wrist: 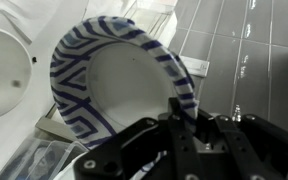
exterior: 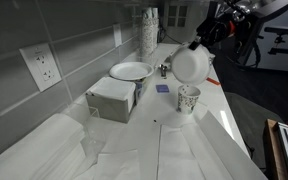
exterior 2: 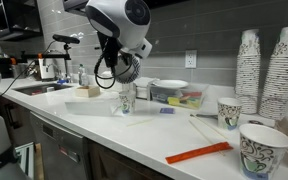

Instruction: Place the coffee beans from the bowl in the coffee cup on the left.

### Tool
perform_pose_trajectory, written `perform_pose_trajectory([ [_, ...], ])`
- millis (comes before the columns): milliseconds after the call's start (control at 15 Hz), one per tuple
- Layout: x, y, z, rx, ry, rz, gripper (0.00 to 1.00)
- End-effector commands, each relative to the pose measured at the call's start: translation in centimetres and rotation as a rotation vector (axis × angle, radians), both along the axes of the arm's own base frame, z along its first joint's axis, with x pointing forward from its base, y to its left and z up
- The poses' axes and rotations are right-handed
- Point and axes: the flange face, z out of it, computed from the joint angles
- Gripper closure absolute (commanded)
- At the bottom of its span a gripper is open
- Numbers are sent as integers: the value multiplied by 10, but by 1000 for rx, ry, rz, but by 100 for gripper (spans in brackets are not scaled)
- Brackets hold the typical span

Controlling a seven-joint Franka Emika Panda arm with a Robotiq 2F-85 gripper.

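Gripper (wrist: 180,115) was clamped on the bowl (wrist: 109,95), jaws closed over its blue-patterned rim. In both exterior views the bowl hung steeply tilted, just above the coffee cup (exterior: 189,98). The cup stood upright on the white counter (exterior: 219,135), near a white box (exterior: 112,98); a larger white dish (exterior: 131,71) lay behind the box. Coffee beans were too small to make out.
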Motion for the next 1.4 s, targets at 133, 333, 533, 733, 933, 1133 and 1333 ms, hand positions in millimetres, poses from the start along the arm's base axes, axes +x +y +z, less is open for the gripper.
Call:
perform_pose_trajectory([
  [133,-4,-3,-8,44,1,3,98],
  [333,-1,9,21,-43,-16,18,98],
  [533,4,26,42,-235,11,30,98],
  [733,6,39,57,-398,56,26,98],
  [933,8,42,65,-566,89,1,98],
  [1133,11,31,61,-735,121,-31,98],
  [1333,17,12,53,-900,160,-68,98],
])
